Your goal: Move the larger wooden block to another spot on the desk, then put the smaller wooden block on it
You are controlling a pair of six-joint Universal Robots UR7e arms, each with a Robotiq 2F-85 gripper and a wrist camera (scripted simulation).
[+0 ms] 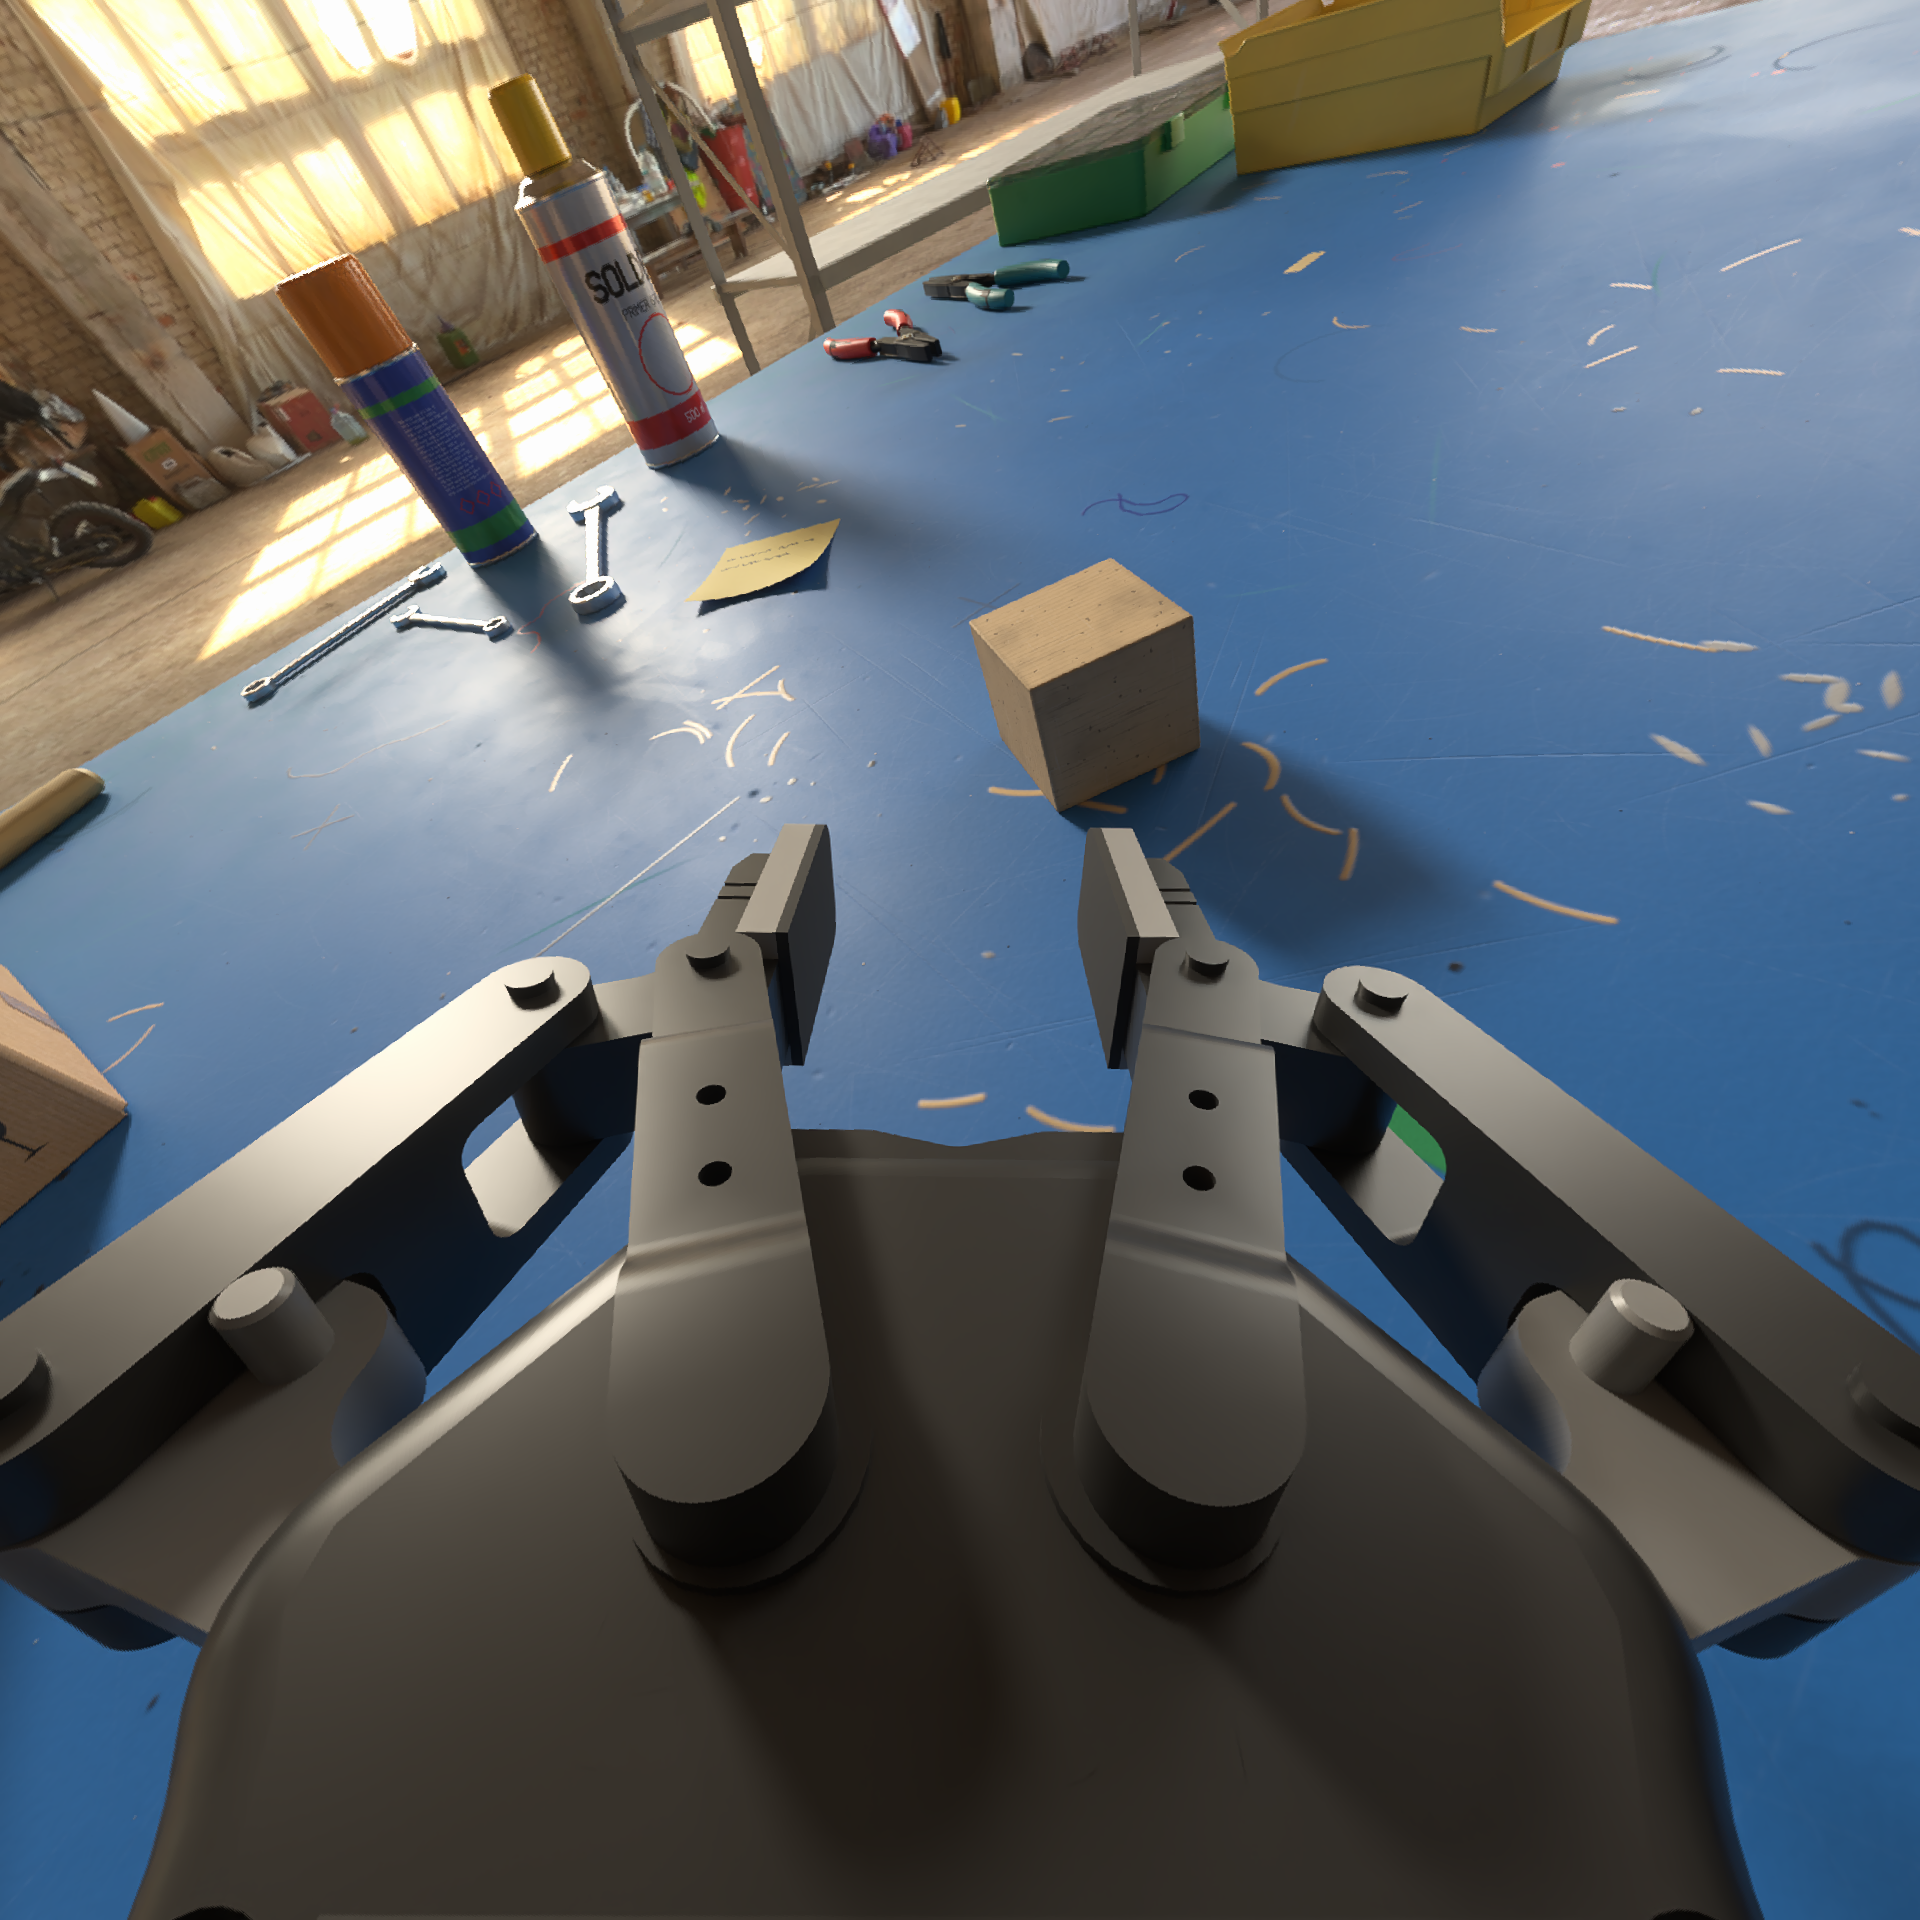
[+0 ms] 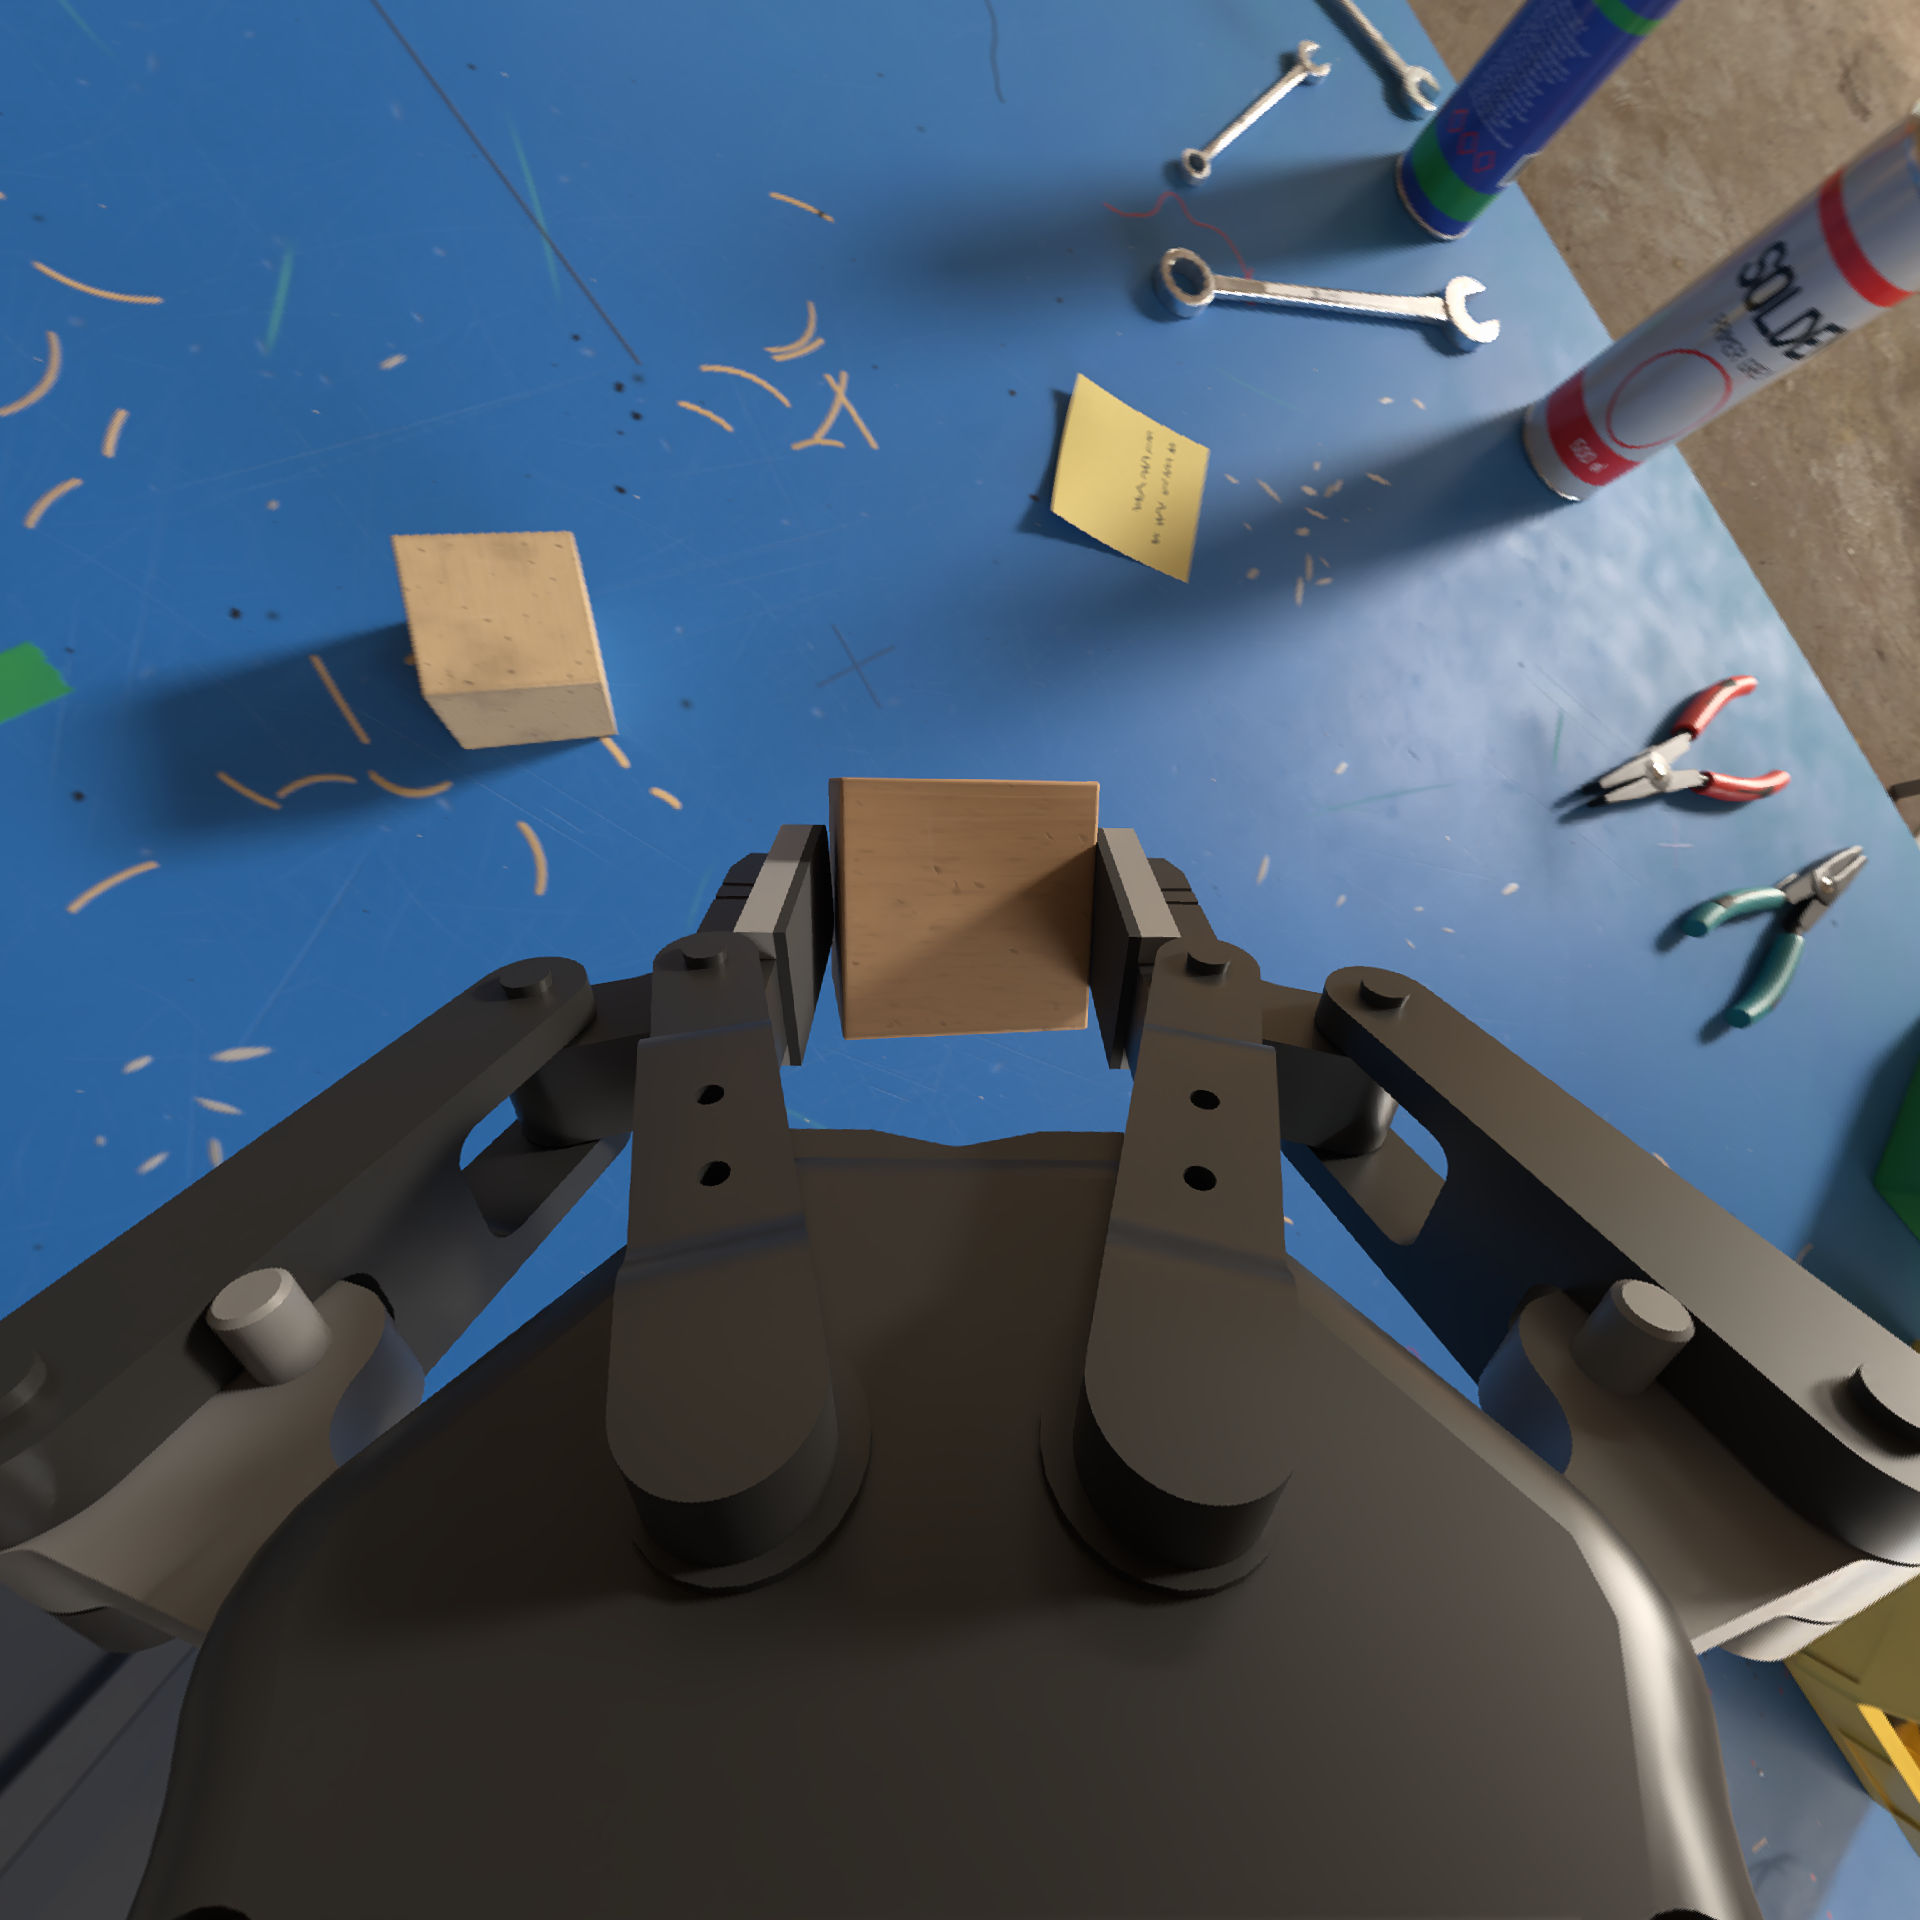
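Note:
A pale wooden block [image 1: 1086, 681] stands alone on the blue desk [image 1: 1455, 520], just ahead and slightly right of my left gripper [image 1: 956, 894], which is open and empty above the desk. The same block shows in the right wrist view [image 2: 499, 634], to the left of my right gripper [image 2: 964, 883]. That gripper is shut on a darker brown wooden block [image 2: 961, 935], with a pad pressed on each side of it. I cannot tell which block is larger.
Two spray cans [image 1: 416, 416] [image 1: 613, 281], wrenches [image 1: 592, 551], a yellow note [image 1: 769, 561] and pliers [image 1: 883, 343] [image 1: 997, 283] lie toward the desk's far-left edge. A green case [image 1: 1101, 177] and a yellow bin [image 1: 1382, 73] stand far back. A cardboard box [image 1: 42, 1091] sits near left.

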